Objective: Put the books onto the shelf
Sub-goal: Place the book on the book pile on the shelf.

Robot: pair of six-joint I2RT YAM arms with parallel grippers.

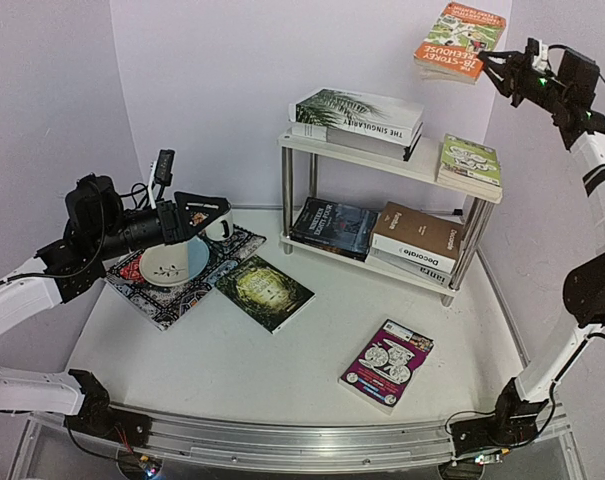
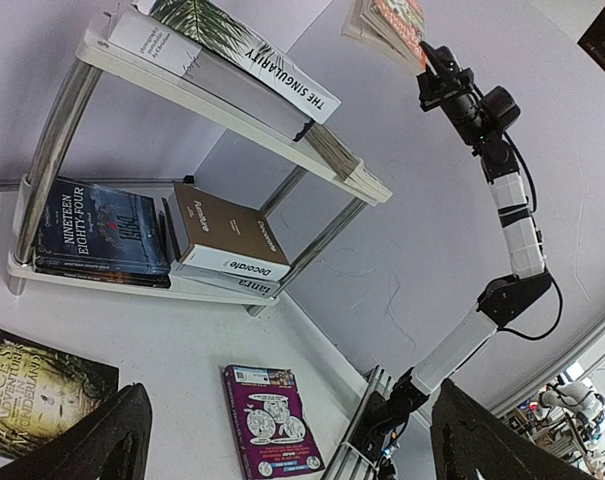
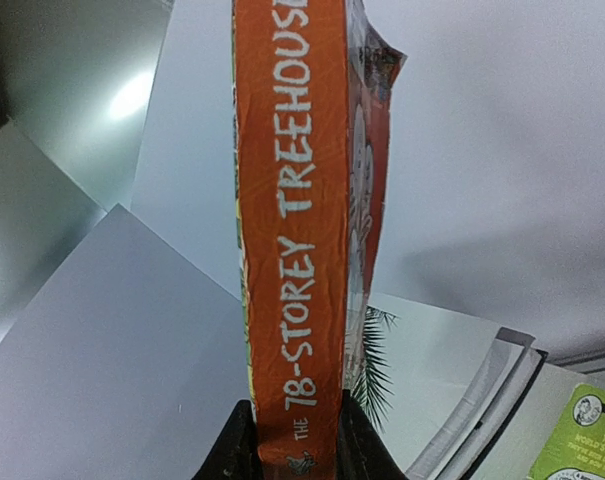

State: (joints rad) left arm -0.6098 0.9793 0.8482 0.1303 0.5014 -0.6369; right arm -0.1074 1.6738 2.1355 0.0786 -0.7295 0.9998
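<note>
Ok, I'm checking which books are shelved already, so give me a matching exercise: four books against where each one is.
Books:
1. orange book
2. magenta book
3. lime green book
4. brown book

Places:
A. lower board of the shelf
B. held in the air by the right gripper
C. flat on the table
D. top board of the shelf

Pairs: 1-B, 2-C, 3-D, 4-A
</note>
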